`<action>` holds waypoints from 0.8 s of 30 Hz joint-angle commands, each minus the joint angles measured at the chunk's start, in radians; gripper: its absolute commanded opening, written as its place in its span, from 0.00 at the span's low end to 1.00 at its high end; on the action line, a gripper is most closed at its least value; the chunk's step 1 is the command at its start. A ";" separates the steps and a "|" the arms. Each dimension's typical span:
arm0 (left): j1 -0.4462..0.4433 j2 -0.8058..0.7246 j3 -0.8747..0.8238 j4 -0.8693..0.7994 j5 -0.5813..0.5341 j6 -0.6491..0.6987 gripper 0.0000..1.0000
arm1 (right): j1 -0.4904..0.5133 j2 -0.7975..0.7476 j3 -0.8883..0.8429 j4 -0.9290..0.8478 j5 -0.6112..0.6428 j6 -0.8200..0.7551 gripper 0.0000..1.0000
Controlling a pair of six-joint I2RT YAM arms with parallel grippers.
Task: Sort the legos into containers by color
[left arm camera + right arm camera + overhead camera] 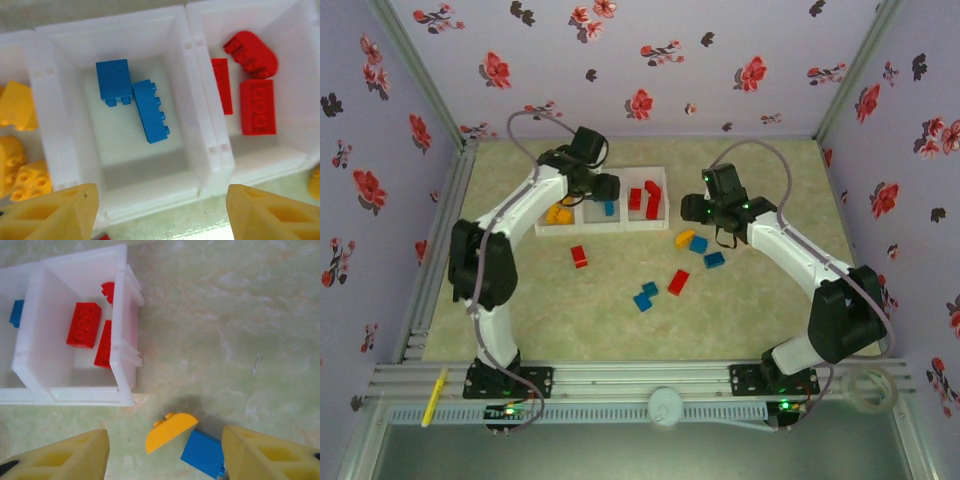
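White plastic middle compartment (pixel 197 115): two blue bricks (pixel 150 111) touching, upper centre of frame | left gripper (pixel 160 202): wide open, empty, low in frame under them | right gripper (pixel 165 445): wide open, empty | yellow curved brick (pixel 169 431): on table between its fingers (pixel 260 455) | blue brick (pixel 202 454): just beside lower-right finger.

Pale green table (pixel 620 330) carries the white tray (pixel 582 227) and scattered red, blue, yellow legos (pixel 579 256)

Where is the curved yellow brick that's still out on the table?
In the right wrist view, the curved yellow brick lies between the open fingers of the right gripper, beside a blue brick, near the red-brick end of the tray.
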 commanded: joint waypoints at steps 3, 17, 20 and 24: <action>-0.023 -0.193 -0.175 0.067 0.019 0.035 0.69 | -0.007 -0.047 -0.056 0.001 0.033 -0.007 0.62; -0.129 -0.678 -0.652 0.342 0.050 0.118 0.70 | 0.011 -0.055 -0.182 -0.027 0.069 0.004 0.61; -0.138 -0.746 -0.710 0.378 0.090 0.123 0.72 | 0.013 -0.056 -0.205 -0.033 0.078 0.012 0.62; -0.138 -0.803 -0.733 0.386 0.153 0.145 0.73 | 0.015 -0.054 -0.240 -0.051 0.101 0.014 0.63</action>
